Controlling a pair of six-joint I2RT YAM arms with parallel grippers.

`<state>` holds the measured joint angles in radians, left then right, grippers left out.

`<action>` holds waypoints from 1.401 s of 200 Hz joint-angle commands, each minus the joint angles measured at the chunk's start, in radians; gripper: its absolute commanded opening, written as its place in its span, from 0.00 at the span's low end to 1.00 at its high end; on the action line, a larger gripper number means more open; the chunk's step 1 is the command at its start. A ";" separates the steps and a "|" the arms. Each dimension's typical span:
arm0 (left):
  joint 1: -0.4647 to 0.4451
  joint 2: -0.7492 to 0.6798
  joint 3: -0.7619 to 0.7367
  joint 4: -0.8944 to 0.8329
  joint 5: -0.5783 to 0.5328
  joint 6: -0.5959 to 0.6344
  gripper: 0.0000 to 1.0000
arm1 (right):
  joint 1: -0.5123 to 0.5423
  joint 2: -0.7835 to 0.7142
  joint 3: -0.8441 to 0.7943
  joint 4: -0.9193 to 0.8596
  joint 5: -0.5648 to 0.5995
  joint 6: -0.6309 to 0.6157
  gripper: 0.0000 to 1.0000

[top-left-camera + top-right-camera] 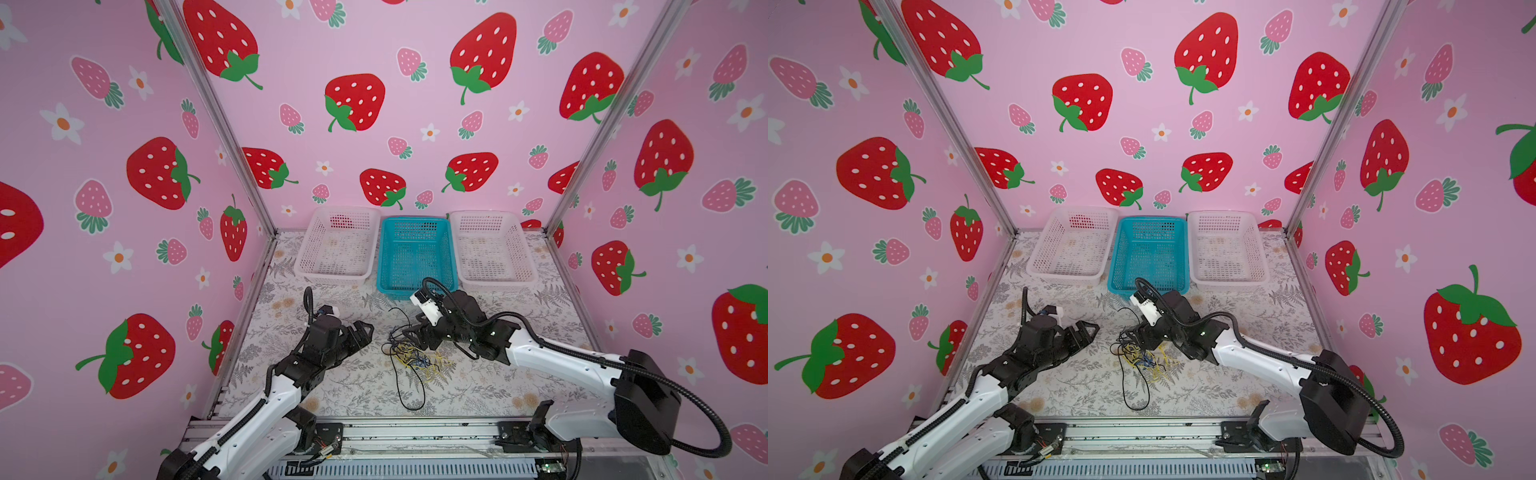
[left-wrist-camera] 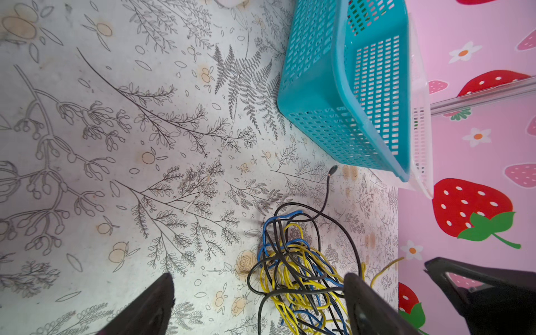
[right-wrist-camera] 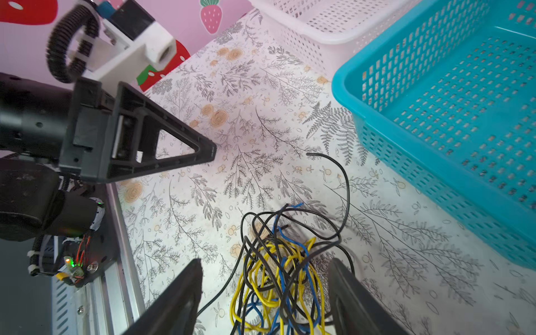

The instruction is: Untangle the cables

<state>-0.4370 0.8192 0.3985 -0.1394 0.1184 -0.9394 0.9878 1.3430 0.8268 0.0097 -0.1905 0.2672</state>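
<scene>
The cables point(image 1: 411, 359) point(image 1: 1142, 361) lie on the floral table as one knot of thin black, yellow and blue wires. A long black loop point(image 1: 409, 390) trails from it toward the front edge, and a loose black end point(image 3: 327, 158) curls toward the blue basket. My right gripper point(image 1: 407, 332) point(image 3: 265, 262) hovers just over the knot's far side. It is open, with its fingers on either side of the tangle point(image 3: 275, 261) and not pinching it. My left gripper point(image 1: 368, 330) point(image 2: 259, 278) is open a short way left of the knot point(image 2: 290, 261).
Three baskets stand in a row at the back: a white one point(image 1: 305, 257), a blue one point(image 1: 415, 219) and another white one point(image 1: 523, 257). Pink strawberry walls close in three sides. A metal rail point(image 1: 374, 432) runs along the front.
</scene>
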 commanded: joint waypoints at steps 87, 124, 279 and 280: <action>-0.007 0.003 -0.025 0.023 -0.009 -0.019 0.93 | 0.063 0.285 -0.028 -0.033 0.118 -0.017 0.54; -0.011 -0.022 -0.045 0.025 -0.005 -0.035 0.93 | 0.064 0.360 0.020 0.024 0.047 -0.017 0.27; -0.065 -0.200 -0.242 0.487 0.071 -0.283 0.90 | -0.060 0.095 -0.124 0.497 -0.383 0.083 0.00; -0.066 -0.201 -0.242 0.490 0.070 -0.284 0.90 | -0.062 0.094 -0.125 0.498 -0.383 0.083 0.00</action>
<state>-0.4843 0.6415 0.1673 0.2222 0.1875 -1.1465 0.9218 1.4368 0.7120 0.3901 -0.4793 0.3286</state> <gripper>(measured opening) 0.894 0.390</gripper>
